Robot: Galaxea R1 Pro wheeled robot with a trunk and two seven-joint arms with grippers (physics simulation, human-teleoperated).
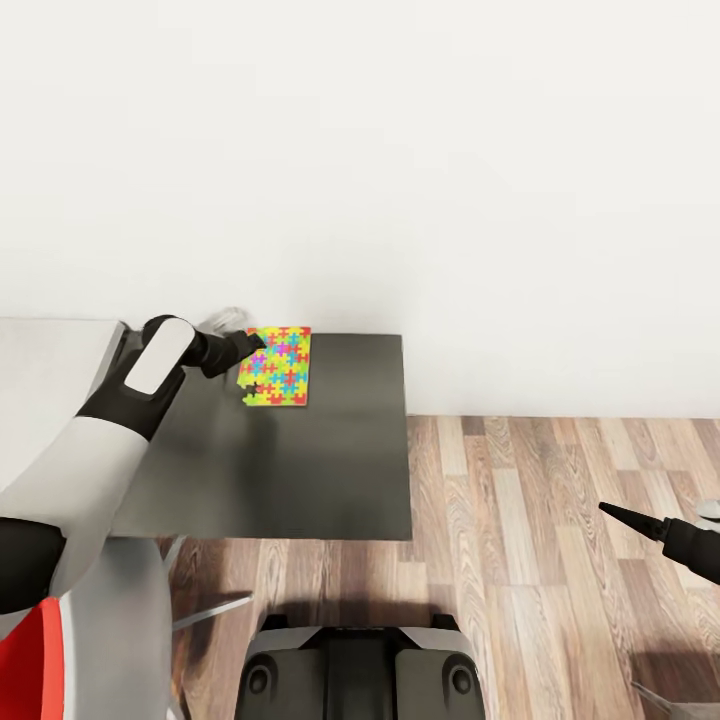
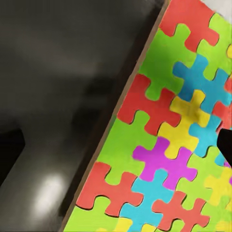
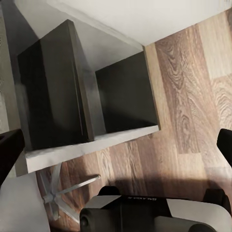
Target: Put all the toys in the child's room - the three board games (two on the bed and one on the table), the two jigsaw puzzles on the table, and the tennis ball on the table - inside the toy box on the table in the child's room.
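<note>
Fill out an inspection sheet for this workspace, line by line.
Surface: low dark grey desk, bare apart from one box.
Job's things: jigsaw puzzle box lying flat at the desk's far edge by the wall.
Clutter: nothing seen.
Grippers: left gripper at the puzzle box, jaws' state unclear; right gripper over the floor, away from the desk, jaws apart.
Cables: nothing seen.
Surroundings: white wall, wood-plank floor.

A plain white wall rises behind a low dark grey desk. Brown wood-plank flooring lies beside it.
</note>
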